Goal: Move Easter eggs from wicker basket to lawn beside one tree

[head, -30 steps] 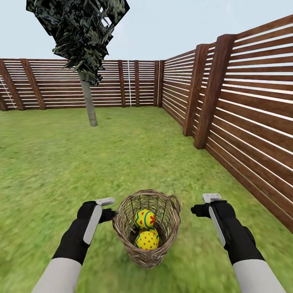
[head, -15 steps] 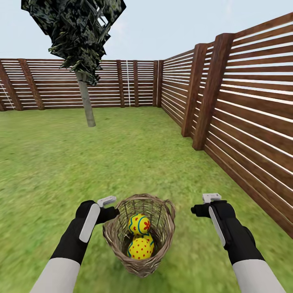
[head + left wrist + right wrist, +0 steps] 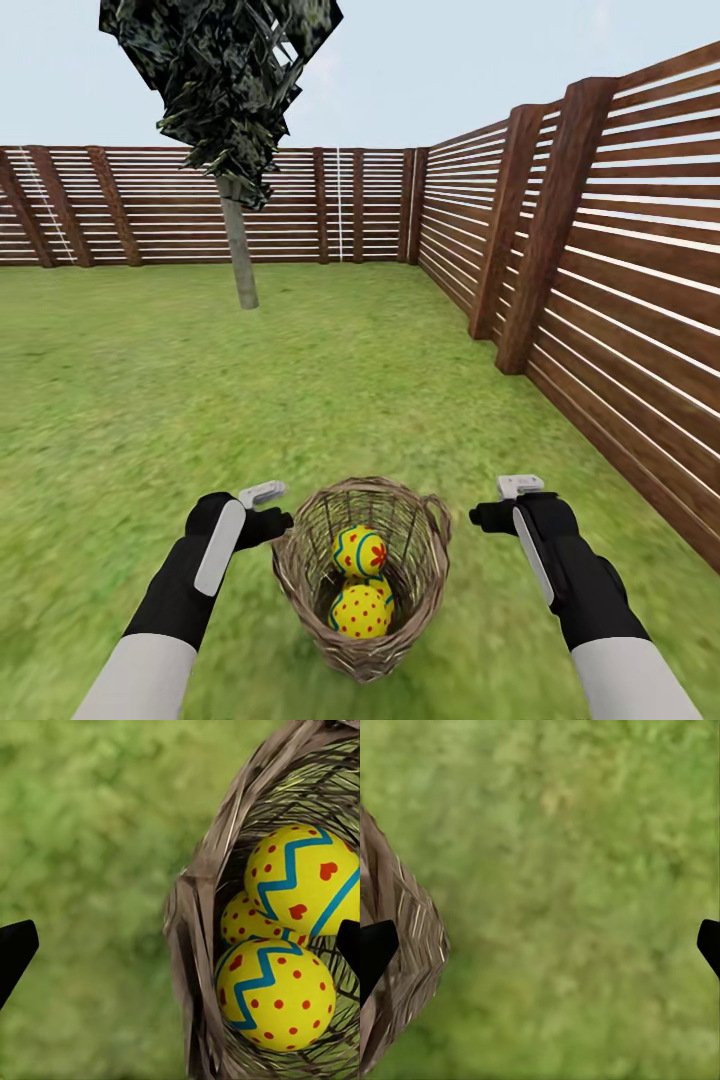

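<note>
**On the lawn: eggs waiting in the basket**

In the basket (image 3: 362, 575), which sits on the lawn (image 3: 250, 400) between the two arms, lie the eggs (image 3: 360, 580); the left wrist view shows all three (image 3: 289, 945) packed together, none yet lifted out. Far beyond the basket stands the tree (image 3: 240, 250), by the fence (image 3: 600, 300).

The step in hand looks like the first pick. It would go best by taking the top egg from straight above, fingers clear of the weave, closing gently so the round shell does not slip.

The left gripper (image 3: 268, 510) hangs just beside the basket's rim, spread wide over its wall. The right gripper (image 3: 500, 505) hovers near the other side, also wide, holding nothing.
</note>
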Controlling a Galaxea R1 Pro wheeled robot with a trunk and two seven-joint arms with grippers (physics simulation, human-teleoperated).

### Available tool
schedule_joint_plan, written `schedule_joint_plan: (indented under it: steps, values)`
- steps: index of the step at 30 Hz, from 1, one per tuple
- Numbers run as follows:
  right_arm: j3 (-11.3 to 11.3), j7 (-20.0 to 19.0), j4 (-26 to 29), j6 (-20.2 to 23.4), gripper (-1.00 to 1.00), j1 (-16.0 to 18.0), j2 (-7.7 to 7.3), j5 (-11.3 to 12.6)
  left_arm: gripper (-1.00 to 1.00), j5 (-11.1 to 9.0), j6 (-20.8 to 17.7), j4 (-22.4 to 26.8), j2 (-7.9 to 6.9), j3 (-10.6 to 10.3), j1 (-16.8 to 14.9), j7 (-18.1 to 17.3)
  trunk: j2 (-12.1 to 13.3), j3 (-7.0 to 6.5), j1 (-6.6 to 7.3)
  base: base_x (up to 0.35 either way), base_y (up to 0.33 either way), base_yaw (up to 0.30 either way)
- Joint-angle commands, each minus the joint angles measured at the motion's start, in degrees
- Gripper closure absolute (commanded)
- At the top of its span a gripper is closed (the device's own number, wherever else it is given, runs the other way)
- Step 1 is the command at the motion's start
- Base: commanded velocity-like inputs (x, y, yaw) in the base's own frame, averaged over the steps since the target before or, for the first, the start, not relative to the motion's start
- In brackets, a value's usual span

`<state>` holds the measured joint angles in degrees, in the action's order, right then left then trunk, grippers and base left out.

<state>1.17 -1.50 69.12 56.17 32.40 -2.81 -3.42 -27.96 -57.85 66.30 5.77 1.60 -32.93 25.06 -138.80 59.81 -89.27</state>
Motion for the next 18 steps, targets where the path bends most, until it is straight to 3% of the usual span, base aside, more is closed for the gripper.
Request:
schedule_joint_plan:
  steps: [1,11,18]
  values:
    - [0.0,-0.2,0.1,0.3,-1.0,0.0,-0.01,-0.3,-1.0,-0.6,-0.2,0.0,0.04,0.1,0.0,0.5,-0.4,0.23,-0.21,0.0,0.0,0.013]
    - [0.1,-0.2,0.1,0.3,-1.0,0.0,-0.01,-0.4,-1.0,-0.5,-0.1,-0.2,0.03,0.1,0.0,0.5,-4.4,2.03,-2.4,0.0,0.0,0.002]
    - [0.5,-0.5,0.6,0.3,-1.0,0.0,-0.09,0.0,-1.0,-0.4,0.1,-0.6,0.03,0.2,0.0,0.5,-4.5,3.58,-2.59,0.0,0.0,0.0]
